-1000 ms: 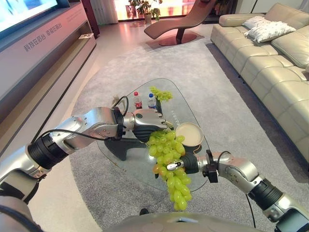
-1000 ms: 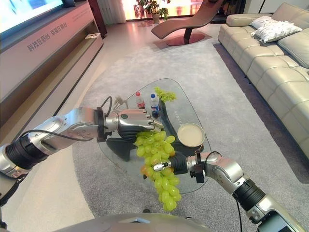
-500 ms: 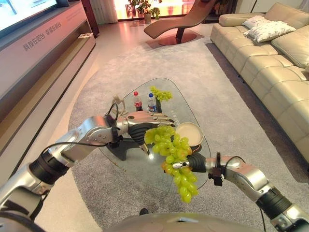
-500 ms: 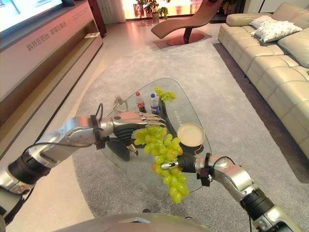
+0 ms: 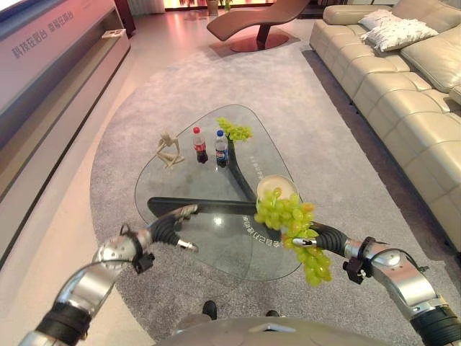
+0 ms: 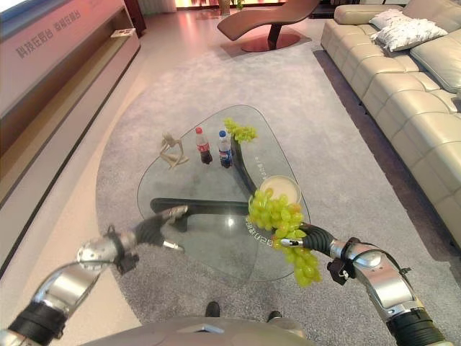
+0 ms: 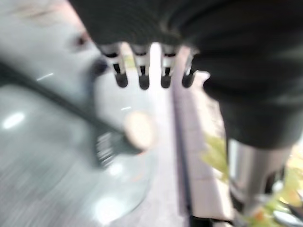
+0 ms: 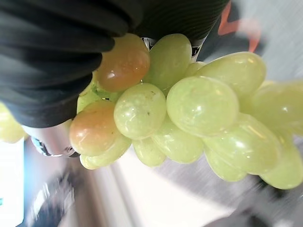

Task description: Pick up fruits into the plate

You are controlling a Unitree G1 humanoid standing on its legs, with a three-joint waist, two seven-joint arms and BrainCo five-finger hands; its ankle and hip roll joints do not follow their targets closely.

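Hiding the right hand (image 5: 325,236) whose fingers grip it: large green grape bunch (image 5: 288,220), overlapping cream round plate (image 5: 276,187) at glass table's (image 5: 180,184) right edge; left hand (image 5: 171,224) straight-fingered.

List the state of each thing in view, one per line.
Held grape bunch: off the table, hanging from the right hand.
Right hand: shut on the held grape bunch.
Left hand: open, holding nothing.
Plate: on the glass table, nothing in it.
Second grape bunch: lying on the table's far end.
Two bottles: upright, capped.
Figurine: standing on the table.
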